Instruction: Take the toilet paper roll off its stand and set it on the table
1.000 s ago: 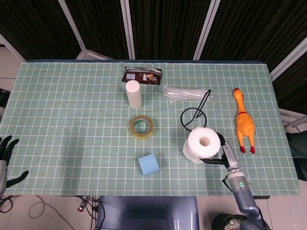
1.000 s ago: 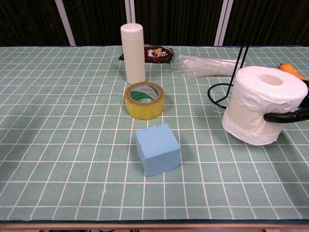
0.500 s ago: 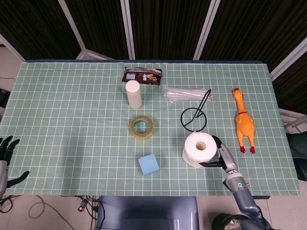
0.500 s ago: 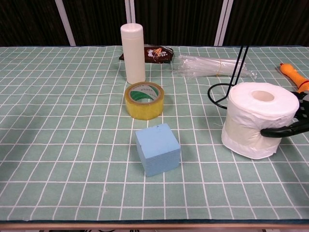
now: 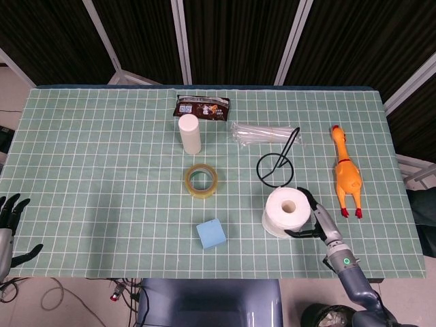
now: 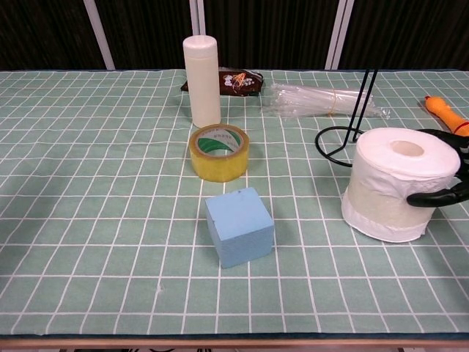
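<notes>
The white toilet paper roll (image 5: pixel 286 211) (image 6: pixel 399 183) stands upright on the green checked table, its hole facing up, just in front of the empty black wire stand (image 5: pixel 276 167) (image 6: pixel 344 143). My right hand (image 5: pixel 320 221) (image 6: pixel 447 194) wraps the roll's right side, with dark fingers (image 6: pixel 434 198) across its front and others behind it. My left hand (image 5: pixel 10 228) hangs off the table's front left corner with its fingers spread, holding nothing.
A yellow tape ring (image 5: pixel 201 180), a blue cube (image 5: pixel 211 234) and a white bottle (image 5: pixel 189 133) sit left of the roll. A rubber chicken (image 5: pixel 346 174) lies to the right. A plastic sleeve (image 5: pixel 262 133) and a brown snack packet (image 5: pixel 201 107) lie at the back.
The roll has come down from a tilted, raised position and now sits flat and upright on the table, slightly further right. The right hand stayed around it. The left hand is still.
</notes>
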Robot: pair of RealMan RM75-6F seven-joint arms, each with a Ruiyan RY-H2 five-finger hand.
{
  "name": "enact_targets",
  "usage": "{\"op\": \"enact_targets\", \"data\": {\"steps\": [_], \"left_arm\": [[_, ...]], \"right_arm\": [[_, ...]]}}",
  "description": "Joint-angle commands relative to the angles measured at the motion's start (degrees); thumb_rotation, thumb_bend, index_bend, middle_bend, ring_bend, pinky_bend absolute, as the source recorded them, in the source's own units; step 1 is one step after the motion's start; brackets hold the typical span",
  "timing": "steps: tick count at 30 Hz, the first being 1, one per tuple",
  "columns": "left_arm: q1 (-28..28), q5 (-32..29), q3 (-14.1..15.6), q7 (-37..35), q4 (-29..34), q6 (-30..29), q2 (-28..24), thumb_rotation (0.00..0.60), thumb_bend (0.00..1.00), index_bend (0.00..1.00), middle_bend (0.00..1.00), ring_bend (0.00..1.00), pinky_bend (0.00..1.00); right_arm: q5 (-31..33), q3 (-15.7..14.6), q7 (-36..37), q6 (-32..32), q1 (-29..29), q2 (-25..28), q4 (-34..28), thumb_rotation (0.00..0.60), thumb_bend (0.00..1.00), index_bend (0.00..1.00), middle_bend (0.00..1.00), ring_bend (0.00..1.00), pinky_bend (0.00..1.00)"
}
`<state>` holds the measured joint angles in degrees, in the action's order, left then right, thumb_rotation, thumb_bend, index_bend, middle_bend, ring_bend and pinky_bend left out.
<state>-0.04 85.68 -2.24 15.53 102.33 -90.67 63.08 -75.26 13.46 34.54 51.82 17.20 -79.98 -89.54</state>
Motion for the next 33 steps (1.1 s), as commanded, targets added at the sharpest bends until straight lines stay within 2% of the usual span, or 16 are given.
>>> {"op": "enact_targets", "data": {"steps": [1,8,12,14,16,18,22,25,28,33], "left_arm": [[0.04,0.11,0.02,0.07,-0.02,-0.14,0.06,0.600,0.07,0.15,0.04,0.00,0.00],[0.02,0.28,0.15,0.44,0.01,-0.06,0.25,0.600,0.07,0.14,0.04,0.00,0.00],[0.07,0.17,0.00,0.65,0.03,-0.27,0.37,0.600,0.07,0.15,0.04,0.00,0.00],[0.09,-0.01,-0.08,0.80,-0.05,-0.31,0.48,0.600,0.07,0.15,0.04,0.00,0.00],[0.01,-0.21,-0.18,0.93,-0.09,-0.19,0.60,0.600,0.07,0.15,0.04,0.00,0.00],[-0.12,-0.46,-0.25,0.98,-0.20,0.08,0.72,0.600,0.07,0.15,0.04,0.00,0.00],[-0.18,-0.29,-0.33,0.89,-0.39,-0.04,0.92,0.600,0.07,0.15,0.04,0.00,0.00],[-0.25,-0.11,-0.32,0.49,-0.62,-0.02,0.95,0.600,0.07,0.15,0.04,0.00,0.00],[-0.40,-0.43,-0.52,0.13,-0.78,0.21,0.97,0.600,0.07,0.15,0.04,0.00,0.00],[-0.53,-0.61,-0.56,-0.41,-0.87,0.51,0.75,0.600,0.07,0.15,0.04,0.00,0.00]], "right_arm": [[-2.43,-0.74,2.73,0.89,-0.37,3.36,-0.99,0.600,0.00,0.00,0.00,0.00,0.00],[-8.25,-3.86,10.13,4.79,-3.73,15.21,-2.79,0.600,0.00,0.00,0.00,0.00,0.00],[-12.24,-4.26,15.36,12.58,-6.95,22.49,-2.84,0.600,0.00,0.00,0.00,0.00,0.00],[-14.42,-4.39,14.23,16.80,-8.29,25.29,-2.11,0.600,0.00,0.00,0.00,0.00,0.00],[-15.62,-4.27,8.39,21.23,-9.83,27.35,-1.44,0.600,0.00,0.00,0.00,0.00,0.00],[-16.68,-4.67,-2.47,26.16,-12.06,28.26,-1.19,0.600,0.00,0.00,0.00,0.00,0.00],[-18.48,-4.63,-20.21,37.30,-16.21,24.10,0.33,0.600,0.00,0.00,0.00,0.00,0.00],[-22.42,-6.08,-27.03,42.60,-17.68,20.17,3.41,0.600,0.00,0.00,0.00,0.00,0.00],[-25.69,-7.88,-32.91,43.26,-17.75,18.69,6.14,0.600,0.00,0.00,0.00,0.00,0.00],[-25.92,-8.40,-35.13,43.09,-17.01,16.60,7.05,0.600,0.00,0.00,0.00,0.00,0.00]]}}
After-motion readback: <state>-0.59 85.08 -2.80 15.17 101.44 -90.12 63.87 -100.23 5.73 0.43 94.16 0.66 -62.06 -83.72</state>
